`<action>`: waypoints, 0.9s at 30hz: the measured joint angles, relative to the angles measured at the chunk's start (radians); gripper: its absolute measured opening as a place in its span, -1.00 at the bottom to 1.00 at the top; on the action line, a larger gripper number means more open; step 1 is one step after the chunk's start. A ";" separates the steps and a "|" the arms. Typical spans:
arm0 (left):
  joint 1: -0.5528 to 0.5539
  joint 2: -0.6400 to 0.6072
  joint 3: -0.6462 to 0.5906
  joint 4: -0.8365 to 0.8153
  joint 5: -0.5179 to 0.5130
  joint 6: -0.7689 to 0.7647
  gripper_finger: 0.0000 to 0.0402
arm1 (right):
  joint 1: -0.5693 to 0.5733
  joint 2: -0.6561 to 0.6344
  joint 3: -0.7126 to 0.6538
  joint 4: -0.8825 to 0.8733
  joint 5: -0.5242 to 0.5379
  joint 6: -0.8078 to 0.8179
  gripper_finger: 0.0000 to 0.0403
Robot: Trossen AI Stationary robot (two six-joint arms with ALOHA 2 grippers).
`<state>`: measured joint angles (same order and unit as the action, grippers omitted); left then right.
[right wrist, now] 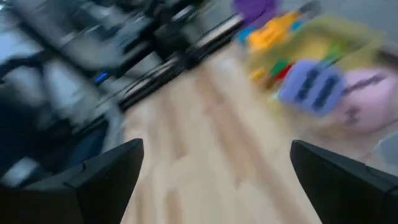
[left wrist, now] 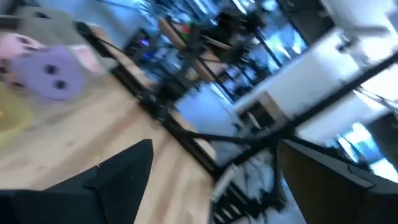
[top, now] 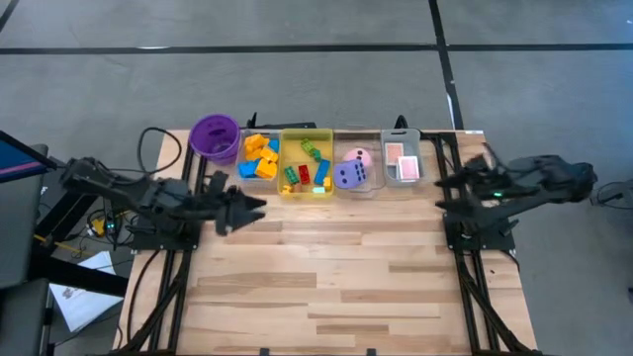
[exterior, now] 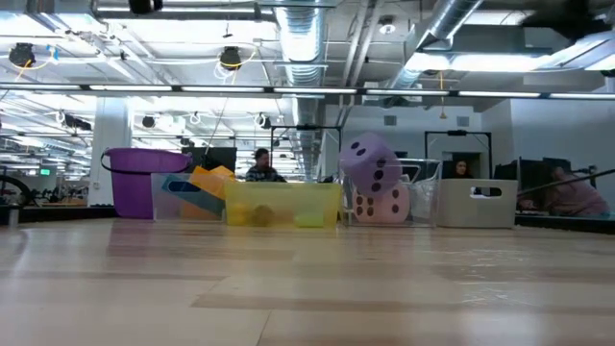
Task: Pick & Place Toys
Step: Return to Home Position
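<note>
1. the purple die [top: 347, 176] and the pink die [top: 358, 157] sit touching in a clear bin [top: 341, 190] at the far edge of the desk [top: 336, 287].
2. pink-backed cards [top: 400, 156] lie in the next bin toward the right corner; the bricks [top: 305, 173] fill the trays on the other side.
3. the left end effector [top: 252, 210] hangs over the desk's left side, fingers spread wide, holding nothing.
4. the right end effector [top: 442, 188] hovers at the right edge, fingers wide apart, empty.

No legible text or labels
</note>
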<state>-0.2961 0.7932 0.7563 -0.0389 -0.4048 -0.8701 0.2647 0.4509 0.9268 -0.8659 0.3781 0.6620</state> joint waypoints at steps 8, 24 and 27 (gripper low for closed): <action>-0.254 0.005 -0.009 0.001 -0.293 0.347 0.68 | 0.060 -0.275 -0.076 0.052 -0.035 -0.211 0.98; -0.244 0.011 -0.708 1.129 -0.207 0.403 0.68 | 0.063 -0.447 -0.494 0.627 -0.300 -0.471 0.98; -0.226 0.010 -0.746 1.195 -0.200 0.442 0.68 | 0.063 -0.445 -0.517 0.619 -0.318 -0.466 0.97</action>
<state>-0.5216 0.8027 0.0100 1.1557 -0.6044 -0.4278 0.3279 0.0056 0.4099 -0.2470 0.0605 0.1955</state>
